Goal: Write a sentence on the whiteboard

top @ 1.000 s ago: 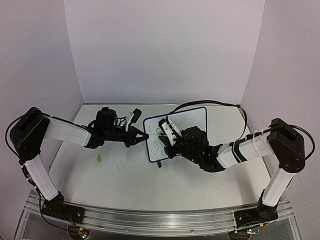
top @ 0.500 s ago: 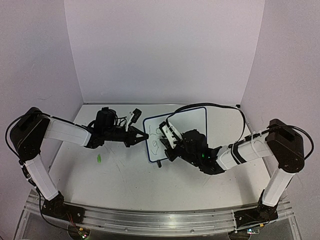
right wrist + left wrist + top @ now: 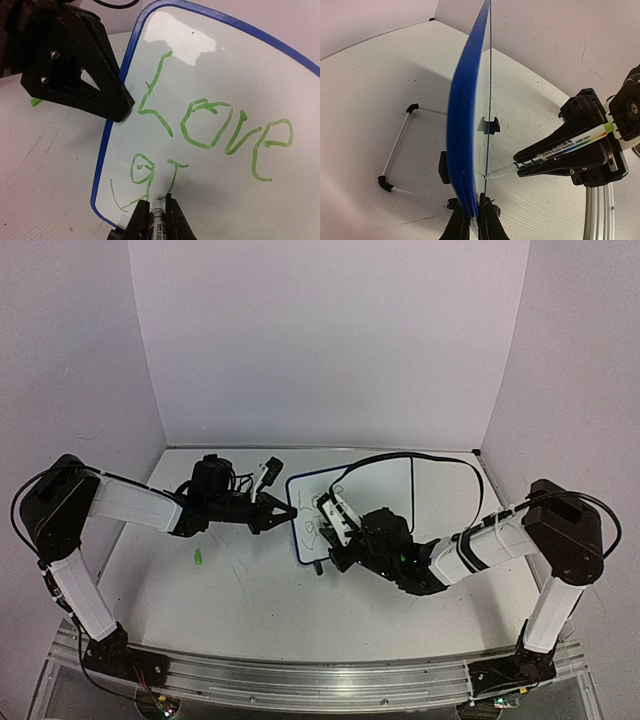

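- While the sentence (image 3: 215, 132) reads "Love" on its top line with only "gr" begun beneath, the step in hand is, I judge, finishing "grows". Each stroke should run toward 3 o'clock along the lower line under light, even pressure, so the thin green line does not break and the board does not rock.
- The whiteboard (image 3: 385, 480) stands upright near the middle of the worktop (image 3: 250, 600), its written face turned toward the right arm. The lettering runs large, so the remaining letters need to be kept tight to leave room for what follows.
- The marker (image 3: 560, 146) has its tip on the glossy face at about 7 o'clock on the board in the right wrist view, just beside the foot of the "r".
- The right hand (image 3: 156, 209) is clenched on the marker's barrel, one finger on each side, with the nib reaching out past the fingertips.
- The left hand (image 3: 475, 212) is clenched on the board's blue rim at its 9 o'clock edge, steadying it. That pinch should stay firm against the pen's push.
- A small green piece (image 3: 199, 558), perhaps the cap, lies on the worktop at 8 o'clock from the board, well apart.
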Controlling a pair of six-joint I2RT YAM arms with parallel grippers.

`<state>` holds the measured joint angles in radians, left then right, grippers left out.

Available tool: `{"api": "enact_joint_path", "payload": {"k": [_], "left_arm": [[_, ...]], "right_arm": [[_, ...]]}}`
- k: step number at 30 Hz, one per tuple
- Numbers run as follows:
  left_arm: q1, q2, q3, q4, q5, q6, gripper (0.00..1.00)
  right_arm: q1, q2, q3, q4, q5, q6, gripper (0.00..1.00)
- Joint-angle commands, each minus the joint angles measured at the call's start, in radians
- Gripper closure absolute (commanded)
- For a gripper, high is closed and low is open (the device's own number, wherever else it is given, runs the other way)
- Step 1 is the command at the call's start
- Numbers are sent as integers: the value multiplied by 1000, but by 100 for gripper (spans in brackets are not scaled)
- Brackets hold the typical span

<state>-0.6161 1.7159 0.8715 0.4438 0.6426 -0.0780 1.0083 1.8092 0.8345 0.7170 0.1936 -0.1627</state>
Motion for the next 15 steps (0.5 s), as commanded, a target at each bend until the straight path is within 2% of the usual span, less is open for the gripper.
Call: {"api": "enact_joint_path", "payload": {"k": [1, 15], "left_arm": [[8, 8, 34, -48, -56, 76, 100], [8, 10, 36, -51, -55, 76, 100]], "right_arm": [[-3, 27, 26, 21, 60, 2, 100], [-5, -1, 39, 90, 148, -52, 100]]}}
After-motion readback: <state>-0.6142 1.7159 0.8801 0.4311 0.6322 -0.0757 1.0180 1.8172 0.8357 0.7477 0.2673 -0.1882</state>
